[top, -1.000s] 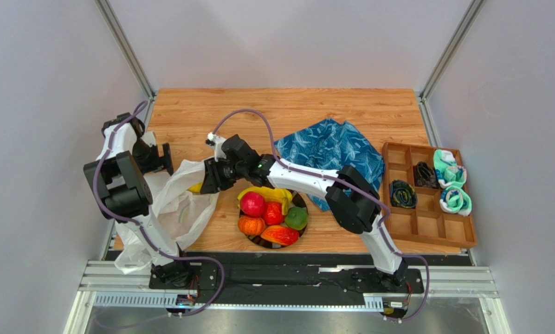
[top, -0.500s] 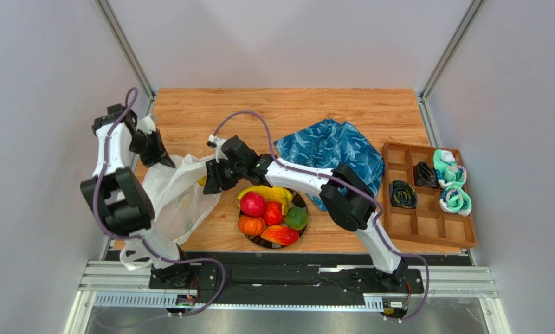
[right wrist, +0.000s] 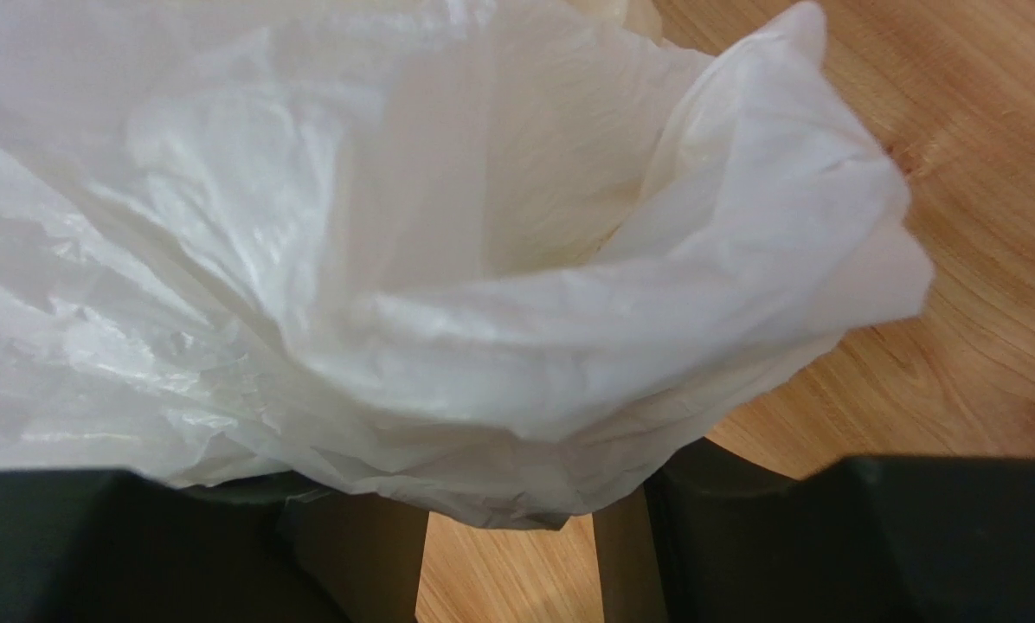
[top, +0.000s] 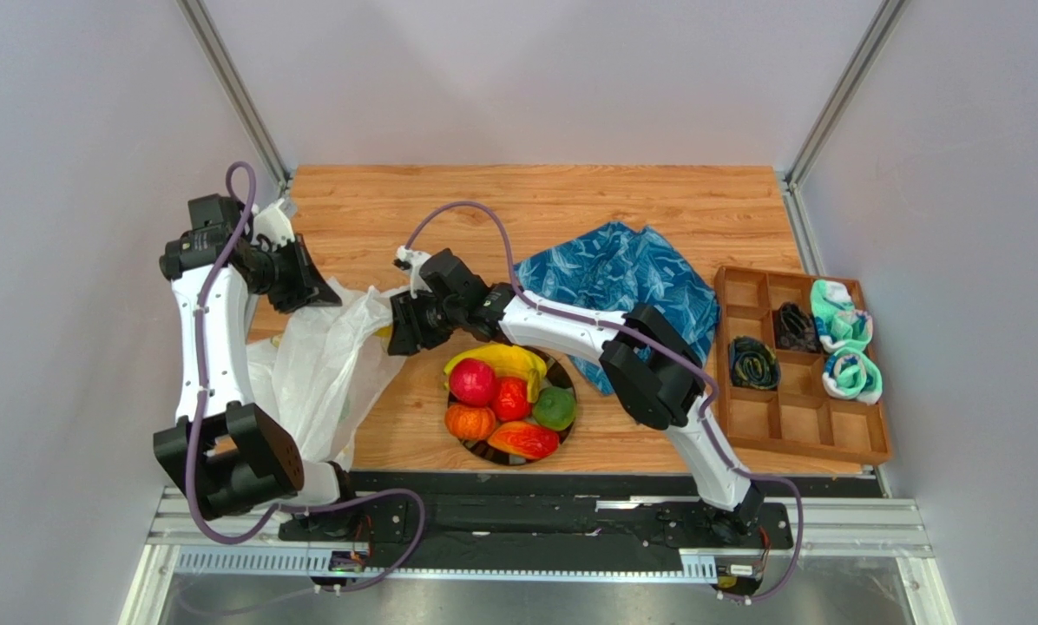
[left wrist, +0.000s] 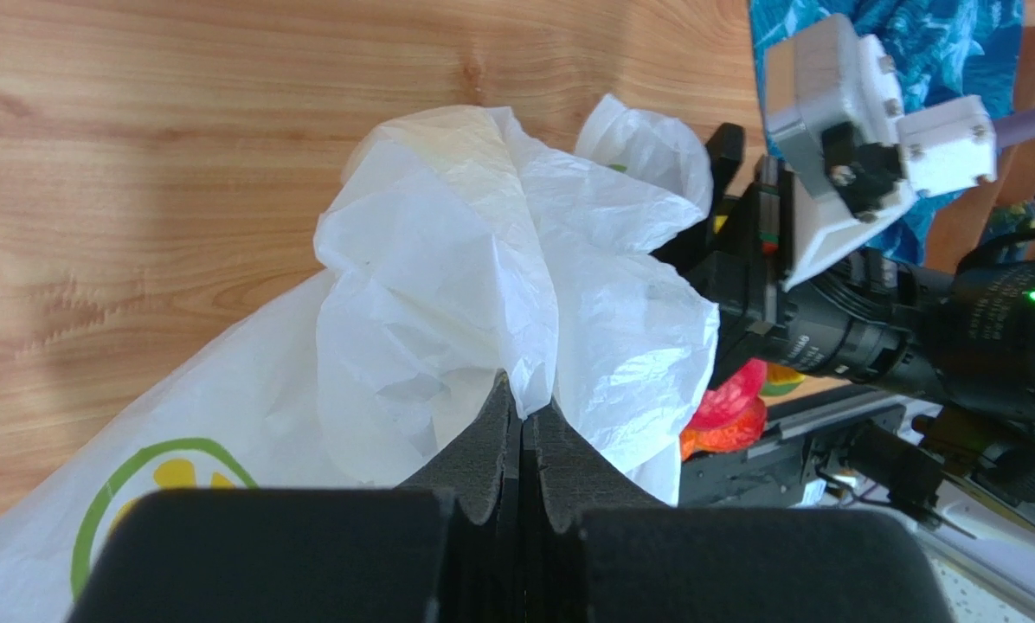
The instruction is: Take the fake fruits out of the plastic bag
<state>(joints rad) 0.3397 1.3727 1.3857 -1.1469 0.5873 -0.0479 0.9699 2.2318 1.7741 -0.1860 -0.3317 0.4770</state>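
Note:
The white plastic bag (top: 322, 371) lies crumpled at the table's left, its leaf mark (left wrist: 146, 487) showing in the left wrist view. My left gripper (top: 326, 289) is shut on a bunched fold of the bag (left wrist: 484, 260), pinched between the pads (left wrist: 490, 435). My right gripper (top: 397, 332) sits at the bag's right edge; its jaws stand apart, with a bag fold (right wrist: 484, 325) draped over the fingertips (right wrist: 354, 545) and bare wood between them. The fake fruits (top: 511, 397) are piled on the black-rimmed plate (top: 479, 453): a banana bunch, red rounds, an orange one, a green one and a mango. A speck of yellow (top: 381, 335) shows beside the right gripper.
A blue patterned cloth (top: 622, 280) lies behind and to the right of the plate. A wooden compartment tray (top: 811, 423) with rolled socks stands at the right edge. Grey walls and metal posts close in the table on three sides.
My left gripper closed on the bag and rose, moving toward the back and slightly right, drawing the bag out. The right gripper's jaws spread slightly wider at the bag's right edge.

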